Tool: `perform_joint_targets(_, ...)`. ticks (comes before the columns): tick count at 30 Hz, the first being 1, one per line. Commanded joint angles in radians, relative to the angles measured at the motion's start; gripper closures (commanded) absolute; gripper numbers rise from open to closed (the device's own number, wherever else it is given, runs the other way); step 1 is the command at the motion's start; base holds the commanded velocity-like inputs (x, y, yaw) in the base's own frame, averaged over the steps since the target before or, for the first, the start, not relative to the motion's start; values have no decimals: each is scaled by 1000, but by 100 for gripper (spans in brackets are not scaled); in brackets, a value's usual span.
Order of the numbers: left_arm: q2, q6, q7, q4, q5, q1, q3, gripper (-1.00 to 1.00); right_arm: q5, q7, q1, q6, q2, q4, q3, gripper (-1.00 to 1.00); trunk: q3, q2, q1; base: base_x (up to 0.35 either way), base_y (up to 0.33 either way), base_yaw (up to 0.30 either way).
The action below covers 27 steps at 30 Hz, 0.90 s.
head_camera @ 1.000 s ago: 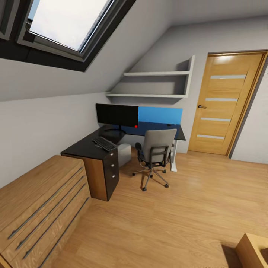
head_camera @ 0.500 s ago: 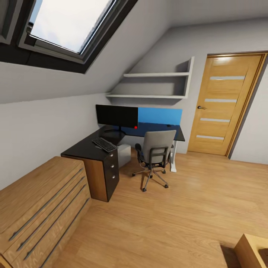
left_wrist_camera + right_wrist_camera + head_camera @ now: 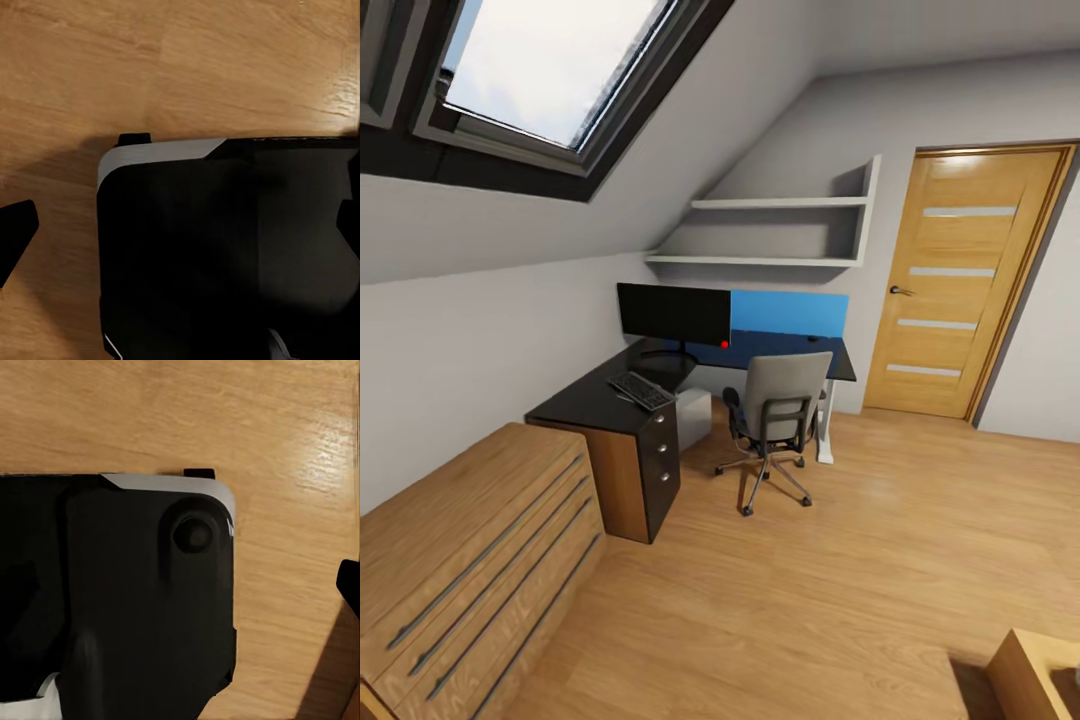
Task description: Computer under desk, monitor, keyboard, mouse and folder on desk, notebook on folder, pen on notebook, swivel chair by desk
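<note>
A wooden door with four frosted glass strips and a lever handle stands shut in the far wall. Left of the door, two white shelves hang on that wall under the sloped ceiling. Further left of the door, a skylight sits in the slope. Well left of the door and nearer, a light-wood dresser with long bar handles stands on the plank floor.

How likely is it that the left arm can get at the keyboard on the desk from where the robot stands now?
Probably not. The keyboard lies on the desk far across the room, with open wood floor between; the left wrist view looks down at floor.
</note>
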Motion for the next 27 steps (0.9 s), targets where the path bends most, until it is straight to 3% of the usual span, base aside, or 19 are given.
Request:
perform_joint_targets(1, 1, 1, 1, -7, -1, 0, -1, -100, -1, 0, 0, -2, 0, -12, -1, -100, 1, 6, -4, 0, 0, -59)
perform_joint_targets(10, 4, -1, 1, -34, 0, 0, 0, -100, -1, 1, -1, -16, -5, -102, -1, -100, 20, 69, -38, 0, 0, -127)
perform_joint_targets(16, 7, -11, 0, -71, 3, 0, 2, -100, 0, 3, 0, -113, -20, -128, -1, -100, 34, 111, -61, 0, 0, -115)
perform_joint_targets(19, 8, -29, 0, -78, 7, 0, 2, -100, 0, 3, 0, -156, -26, -131, -1, -100, 33, 111, -61, 0, 0, -35)
perform_joint_targets(27, 26, -250, -3, -78, 22, 0, 5, -100, 0, 1, 0, -333, -30, -125, -3, -100, 33, 111, -61, 0, 0, -7)
